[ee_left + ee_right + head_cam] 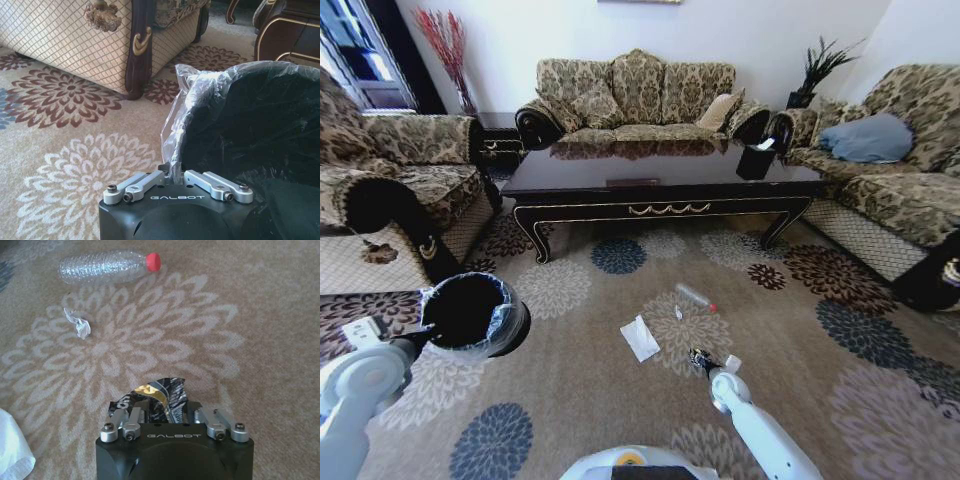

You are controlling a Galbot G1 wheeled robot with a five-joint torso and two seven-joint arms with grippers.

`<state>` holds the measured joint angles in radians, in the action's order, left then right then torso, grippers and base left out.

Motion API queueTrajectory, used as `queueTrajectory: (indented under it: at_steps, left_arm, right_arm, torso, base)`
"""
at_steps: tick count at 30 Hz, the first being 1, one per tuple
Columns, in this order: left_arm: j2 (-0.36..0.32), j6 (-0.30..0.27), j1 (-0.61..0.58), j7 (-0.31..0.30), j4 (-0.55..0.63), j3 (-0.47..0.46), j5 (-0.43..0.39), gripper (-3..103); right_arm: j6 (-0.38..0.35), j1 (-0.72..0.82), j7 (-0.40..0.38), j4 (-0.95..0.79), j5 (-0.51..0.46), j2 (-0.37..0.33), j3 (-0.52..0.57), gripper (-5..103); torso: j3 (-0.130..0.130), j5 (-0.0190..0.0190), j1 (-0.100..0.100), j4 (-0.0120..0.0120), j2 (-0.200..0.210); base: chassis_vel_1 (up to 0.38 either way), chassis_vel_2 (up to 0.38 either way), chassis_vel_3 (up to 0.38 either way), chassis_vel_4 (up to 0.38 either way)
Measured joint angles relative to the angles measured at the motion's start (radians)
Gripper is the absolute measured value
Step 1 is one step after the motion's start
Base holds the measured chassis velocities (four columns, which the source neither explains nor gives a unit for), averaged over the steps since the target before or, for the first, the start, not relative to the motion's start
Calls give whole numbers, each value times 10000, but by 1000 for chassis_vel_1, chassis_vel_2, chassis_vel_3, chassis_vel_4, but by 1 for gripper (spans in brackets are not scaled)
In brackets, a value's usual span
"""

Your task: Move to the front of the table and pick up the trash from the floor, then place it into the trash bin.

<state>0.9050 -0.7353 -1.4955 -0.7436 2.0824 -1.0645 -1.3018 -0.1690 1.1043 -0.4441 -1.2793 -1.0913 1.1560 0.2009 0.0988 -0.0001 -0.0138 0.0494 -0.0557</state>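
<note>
Right gripper (161, 407) jaws are closing around a dark crumpled wrapper (157, 392) low over the carpet; trash bin (470, 312) lies well off to its left, held at the rim by the left gripper (172, 175) (apparently clamped on the liner); bottle (107, 266) on the floor beyond

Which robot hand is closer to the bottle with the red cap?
The right hand. It hovers low over the carpet just short of the bottle, closing on a dark wrapper. The left hand is far off, gripping the trash bin.
</note>
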Motion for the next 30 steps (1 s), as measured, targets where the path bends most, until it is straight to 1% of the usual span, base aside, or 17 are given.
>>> queueTrajectory:
  at_steps: [1, 2, 3, 4, 8, 11, 13, 14, 16, 19, 20, 22, 24, 25, 27, 29, 30]
  left_arm:
    - [29, 0, -18, 0, 20, 0, 10, 0]
    - [55, 0, -34, 0, 38, 0, 16, 0]
    - [88, 0, -56, -2, 71, -1, 19, 0]
    - [88, 0, -56, -2, 71, -1, 19, 0]
    - [303, 0, -171, -4, 352, -3, 1, 0]
    - [432, 0, -205, -7, 538, 35, -35, 0]
    - [646, 0, -258, -8, 860, 138, -127, 0]
    - [646, 0, -258, -8, 860, 138, -127, 0]
    - [848, 0, -307, -5, 1149, 275, -180, 0]
    - [1198, 0, -361, 64, 1528, 583, -180, 0]
    - [1198, 0, -361, 64, 1528, 583, -180, 0]
    - [1407, -1, -378, 317, 1658, 842, -106, 0]
    - [1543, 1, -366, 686, 1674, 1169, 68, 0]
    - [1543, 1, -366, 686, 1674, 1169, 68, 0]
    - [1629, 54, -288, 882, 1640, 1537, 194, 0]
    - [1672, 79, -232, 918, 1612, 1695, 223, 0]
    - [1724, 110, -160, 926, 1568, 1907, 261, 0]
  right_arm:
    - [38, 30, 20, -16, 79, -11, 2, 35]
    - [72, 67, 47, -49, 142, -36, 7, 35]
    - [121, 114, 85, -106, 215, -82, 14, 30]
    - [121, 114, 85, -106, 215, -82, 14, 30]
    - [524, 408, 378, -608, 537, -395, 70, 9]
    - [805, 615, 575, -963, 718, -558, 110, 6]
    - [1272, 988, 881, -1569, 1034, -795, 204, 2]
    - [1272, 988, 881, -1569, 1034, -795, 204, 2]
    - [1700, 1271, 1150, -2105, 1262, -969, 272, 2]
    - [2331, 1660, 1608, -3150, 1537, -1244, 362, 2]
    - [2331, 1660, 1608, -3150, 1537, -1244, 362, 2]
    - [2836, 1860, 1952, -3858, 1685, -1416, 372, 2]
    - [3392, 1976, 2526, -4530, 1843, -1611, 338, 2]
    - [3392, 1976, 2526, -4530, 1843, -1611, 338, 2]
    - [3851, 1984, 3007, -5115, 2008, -1805, 224, 2]
    - [4019, 1953, 3169, -5358, 2103, -1886, 141, 2]
    - [4250, 1867, 3395, -5635, 2235, -1985, 11, 2]
  torso:
    - [0, 0, 0, 0, 0]
    - [0, 1, 0, 0, 0]
    - [0, 1, 0, 0, 0]
    - [0, 1, 0, 0, 0]
    - [0, 2, 0, 0, 0]
    - [0, 2, 0, -1, 0]
    - [0, 3, 0, 0, 0]
    - [0, 3, 0, 0, 0]
    - [0, 3, 0, 3, 0]
    - [-1, 3, 0, 0, 0]
    - [-1, 3, 0, 0, 0]
    - [0, 3, 0, 0, 0]
    - [-1, 2, 0, 1, 0]
    - [-1, 2, 0, 1, 0]
    - [-1, 2, 0, -1, 0]
    - [-1, 2, 0, 0, 0]
    - [-1, 2, 0, 0, 0]
  base:
    - [0, 0, 0, 0]
    - [0, 0, 0, 0]
    - [0, 0, 0, 0]
    - [0, 0, 0, 0]
    - [0, 0, 0, 0]
    - [0, 0, 0, 0]
    - [0, 0, 0, 0]
    - [0, 0, 0, 0]
    - [0, 0, 0, 0]
    - [0, 0, 0, 0]
    - [0, 0, 0, 0]
    - [0, 0, 0, 0]
    - [0, 0, 0, 0]
    - [0, 0, 0, 0]
    - [0, 0, 0, 0]
    - [0, 0, 0, 0]
    - [0, 0, 0, 0]
